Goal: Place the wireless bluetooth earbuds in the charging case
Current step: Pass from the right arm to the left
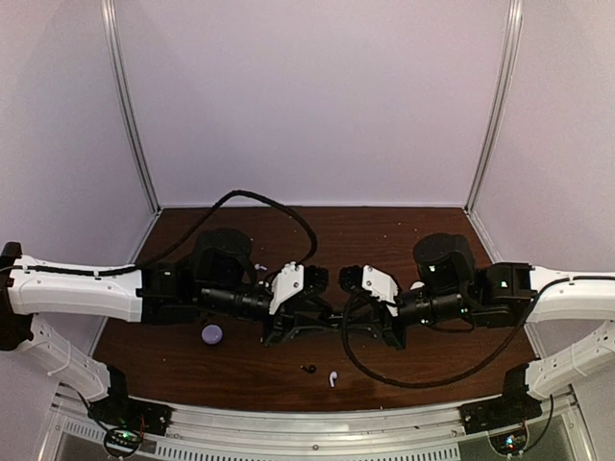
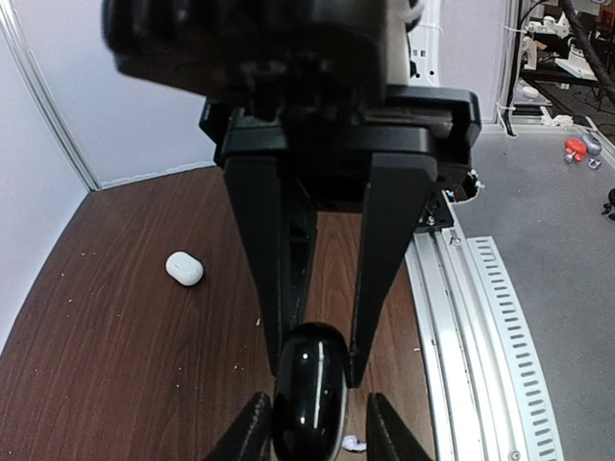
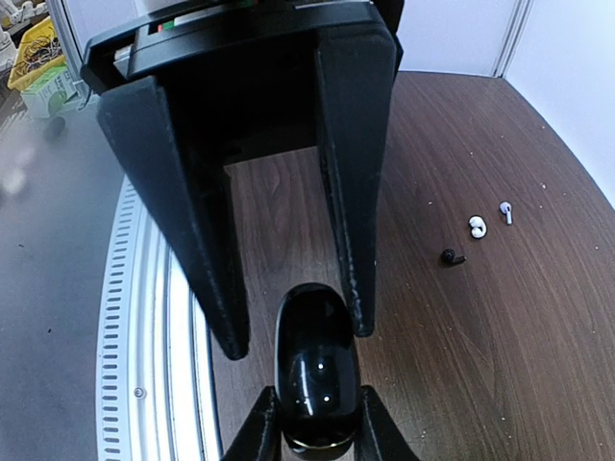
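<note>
"Top external: what did it show?"

"Both arms reached toward mid-frame, the left arm (image 1: 77, 288) from the left edge and the right arm (image 1: 567, 293) from the right. Their jaws met tip to tip over the dark wooden bench (image 1: 423, 370). A black earbud (image 1: 308, 369) and a stemmed white earbud (image 1: 332, 378) lay just beside each other on the bench, below the meeting point. A lavender case (image 1: 211, 333) sat left of centre, just below the left arm in the frame."

"And the charging case?"

"The black charging case (image 3: 317, 365) was glossy and pebble-shaped. It sat low in the centre of both wrist views, between the two sets of jaws."

"Who actually had it?"

"The right jaws were clamped on one end, tight on both sides. The left jaws stood apart around the other end: one jaw touched the case, the other stood off with a clear gap."

"Any earbuds inside it?"

"I couldn't tell whether its lid was up. In the right wrist view three earbuds lay loose on the bench at the right of the frame: the black one, a curled white earbud (image 3: 477, 227) and the stemmed one. They were close together and well apart from the case."

"Anything else?"

"In the left wrist view a white case (image 2: 184, 268) lay alone on the bench at the left. A small white bit (image 2: 355, 443) showed at the bottom edge, just beside the black case, too hidden to name."
</note>
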You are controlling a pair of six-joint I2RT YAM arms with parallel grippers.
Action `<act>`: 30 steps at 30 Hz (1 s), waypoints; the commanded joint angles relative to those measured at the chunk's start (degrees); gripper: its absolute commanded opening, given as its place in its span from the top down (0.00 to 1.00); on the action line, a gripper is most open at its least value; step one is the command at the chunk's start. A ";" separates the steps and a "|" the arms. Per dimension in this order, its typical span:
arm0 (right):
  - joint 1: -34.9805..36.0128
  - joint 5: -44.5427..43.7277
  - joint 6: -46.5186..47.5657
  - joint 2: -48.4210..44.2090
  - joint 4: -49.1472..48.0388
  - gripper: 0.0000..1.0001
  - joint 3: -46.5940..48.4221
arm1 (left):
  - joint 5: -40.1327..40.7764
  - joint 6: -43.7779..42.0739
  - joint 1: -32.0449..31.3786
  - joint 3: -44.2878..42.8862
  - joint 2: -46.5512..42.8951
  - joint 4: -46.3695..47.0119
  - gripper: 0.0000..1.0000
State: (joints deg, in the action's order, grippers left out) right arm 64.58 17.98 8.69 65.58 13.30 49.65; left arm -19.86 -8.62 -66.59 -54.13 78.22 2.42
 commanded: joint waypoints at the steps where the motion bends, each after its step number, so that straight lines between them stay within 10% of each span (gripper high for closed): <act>1: -0.06 0.03 0.08 -0.03 -0.14 0.83 1.86 | -1.16 -0.81 -0.01 -1.95 0.62 1.06 0.70; 13: -0.06 -0.05 0.50 -0.19 0.56 0.83 2.65 | -0.10 -1.10 -0.03 -2.13 1.20 1.18 0.64; 20: -0.06 0.00 0.39 0.07 0.54 0.82 2.44 | -0.25 -1.18 -0.03 -1.43 0.36 2.50 0.84; 30: -0.15 2.08 -1.48 -3.70 -6.72 0.56 -3.59 | -1.46 0.23 0.01 1.05 -3.57 7.36 0.92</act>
State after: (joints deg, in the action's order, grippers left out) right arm 64.58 18.76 8.51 63.16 10.61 47.72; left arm -19.77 -8.99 -66.52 -53.45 76.90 4.64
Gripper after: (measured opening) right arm 0.439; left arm 0.221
